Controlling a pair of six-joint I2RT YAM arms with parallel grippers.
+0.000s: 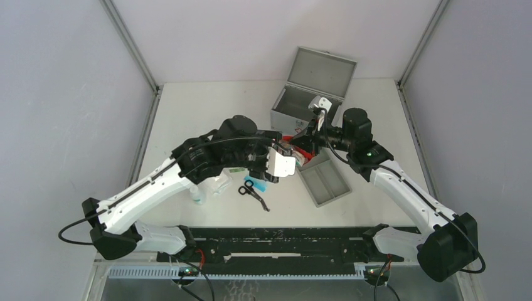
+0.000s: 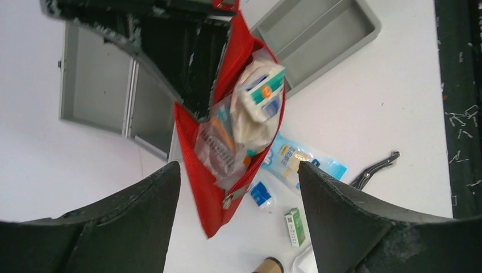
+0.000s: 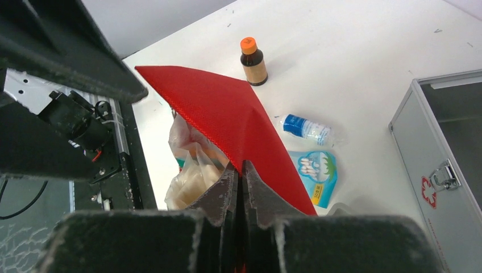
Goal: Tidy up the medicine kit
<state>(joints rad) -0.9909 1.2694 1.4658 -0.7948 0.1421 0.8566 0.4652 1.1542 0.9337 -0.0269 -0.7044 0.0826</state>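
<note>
Right wrist view: red pouch (image 3: 227, 114) pinched in closed right gripper (image 3: 241, 170); left gripper (image 2: 239, 170) spread wide, facing pouch, near tabletop's (image 1: 207, 113) middle.

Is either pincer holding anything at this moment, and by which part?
The right pincer is shut on the red fabric pouch, gripping it by an edge of the fabric. The left pincer is open and holds nothing.

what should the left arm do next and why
Probably close the left gripper on the red pouch: its jaws stand open and hold nothing, while the right gripper is shut on the pouch's edge, so it likely can take a second hold.
</note>
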